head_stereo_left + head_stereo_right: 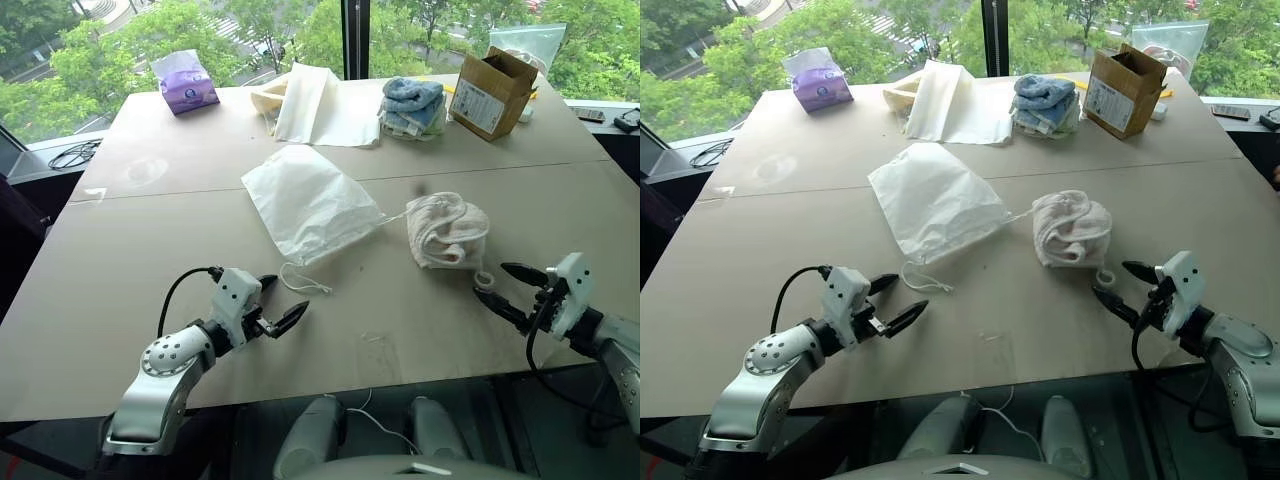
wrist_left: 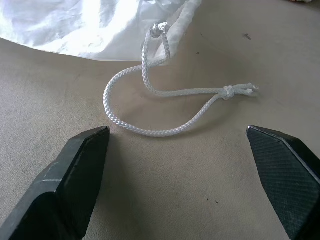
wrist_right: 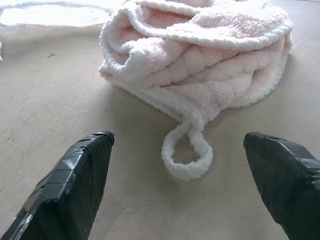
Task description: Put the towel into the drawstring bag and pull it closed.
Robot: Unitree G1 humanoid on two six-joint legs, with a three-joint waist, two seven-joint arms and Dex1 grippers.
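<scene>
Towel (image 1: pixel 447 231) lies bunched on the bench (image 1: pixel 150 260), right of the flat drawstring bag (image 1: pixel 308 200). My left gripper (image 1: pixel 283 303) faces the bag's cord (image 2: pixel 150 95), fingers apart, empty. My right gripper (image 1: pixel 508 287) faces the towel's loop, fingers spread, empty.

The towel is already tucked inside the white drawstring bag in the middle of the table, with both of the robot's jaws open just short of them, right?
Not quite. The towel lies bunched on the table beside the drawstring bag, not inside it, as the left eye view shows. The rest holds: left gripper and right gripper both have open jaws.
</scene>
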